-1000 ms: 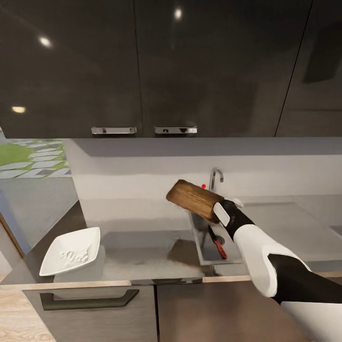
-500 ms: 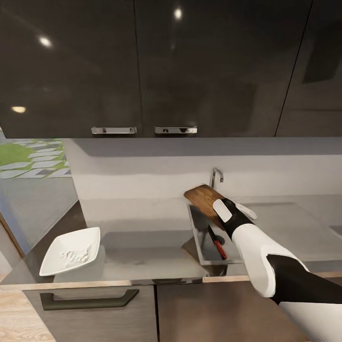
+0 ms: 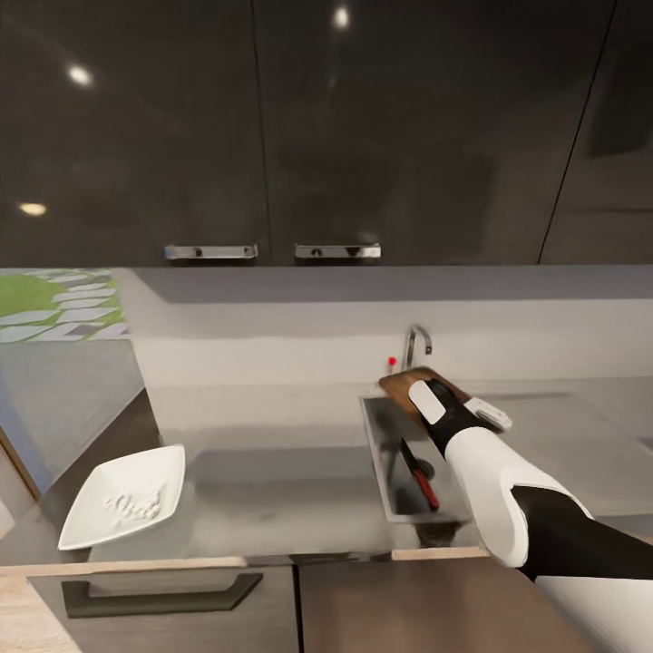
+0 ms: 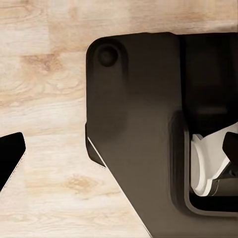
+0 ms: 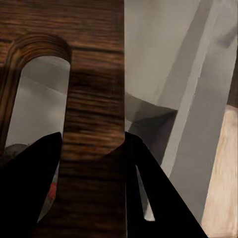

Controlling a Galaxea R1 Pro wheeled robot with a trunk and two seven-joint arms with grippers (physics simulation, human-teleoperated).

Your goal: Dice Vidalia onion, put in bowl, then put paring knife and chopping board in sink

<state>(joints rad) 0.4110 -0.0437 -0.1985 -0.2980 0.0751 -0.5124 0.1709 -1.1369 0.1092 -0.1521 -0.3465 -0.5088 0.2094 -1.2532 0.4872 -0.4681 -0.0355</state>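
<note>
Bowl (image 3: 122, 497): at the left end of your countertop (image 3: 272, 490), white diced bits inside, well apart from the sink, so that step looks done
Left gripper (image 4: 10, 158): your left wrist camera looks down at wood floor and the robot's dark base; a dark fingertip shows at each side edge, so the jaws stand wide open
Sink (image 3: 385, 472): recessed basin right of centre, tap (image 3: 415, 343) behind it
Paring knife (image 3: 421, 476): red-handled, lying in the basin already, so only the board is left
Chopping board (image 3: 410, 383): held over the sink's back edge, tilted, likely so you can slide it in beside the knife
Right gripper (image 5: 91, 163): both dark fingers clamp the board next to its handle slot, a firm hold near one end
Next: lower the board into the basin and let go
</note>
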